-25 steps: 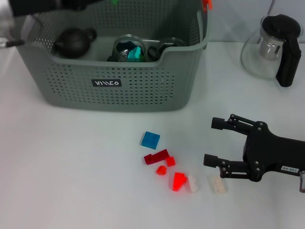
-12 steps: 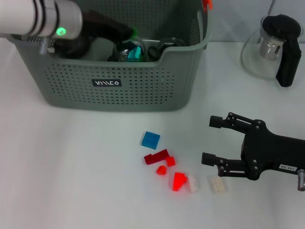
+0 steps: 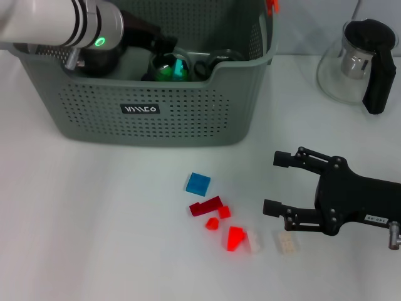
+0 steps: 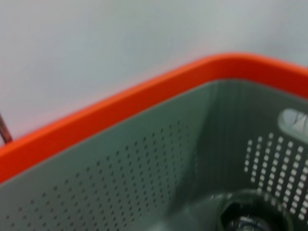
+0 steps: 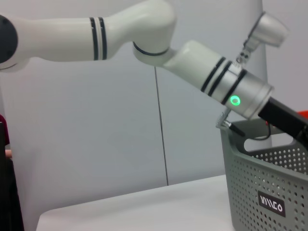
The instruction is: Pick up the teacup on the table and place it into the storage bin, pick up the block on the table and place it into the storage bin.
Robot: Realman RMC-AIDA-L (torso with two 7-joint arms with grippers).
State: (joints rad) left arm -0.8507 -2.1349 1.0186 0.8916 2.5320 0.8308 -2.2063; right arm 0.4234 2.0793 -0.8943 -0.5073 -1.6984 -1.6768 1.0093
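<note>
Teacup (image 3: 168, 68) in storage bin (image 3: 188, 119), left end effector (image 3: 164, 45) grip unreadable; blocks (image 3: 198, 184) on tabletop (image 3: 94, 213), right end effector (image 3: 270, 183) spread, empty.

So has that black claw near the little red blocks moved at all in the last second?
Yes, slightly. The right gripper has crept toward the robot's left, nearer the red blocks, judged against the storage bin.
</note>
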